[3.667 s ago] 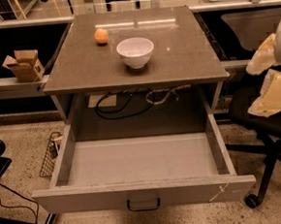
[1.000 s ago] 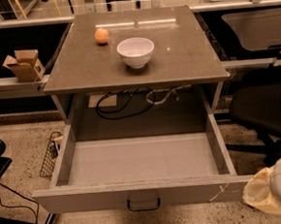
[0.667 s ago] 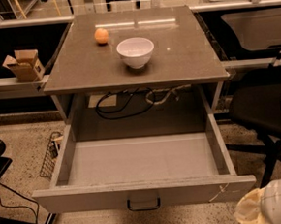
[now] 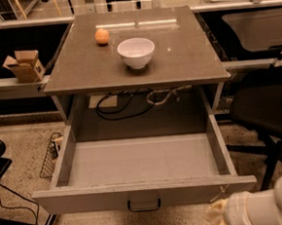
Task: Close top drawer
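Observation:
The top drawer (image 4: pixel 142 165) is a wide grey drawer pulled far out from under the table top, and its plain grey inside is empty. A small dark bail handle (image 4: pixel 144 205) hangs mid-front, and a whitish scratch (image 4: pixel 220 192) marks the front's right end. My gripper (image 4: pixel 216 218) shows as a cream-coloured end on a white arm (image 4: pixel 267 204) at the bottom right, just in front of and below the drawer's right front corner. It stands to the right of the handle. It is partly cut off by the picture's lower edge.
A white bowl (image 4: pixel 136 52) and an orange (image 4: pixel 102 36) sit on the brown table top (image 4: pixel 185 57). Cables (image 4: pixel 125 103) hang behind the drawer. A cardboard box (image 4: pixel 24 65) sits on the left shelf. A black office chair (image 4: pixel 267 109) stands right; a wire basket (image 4: pixel 51 153) lies left.
My arm has come down from the right side of the drawer to its lower right front corner, then moved left along the front. The drawer has not moved.

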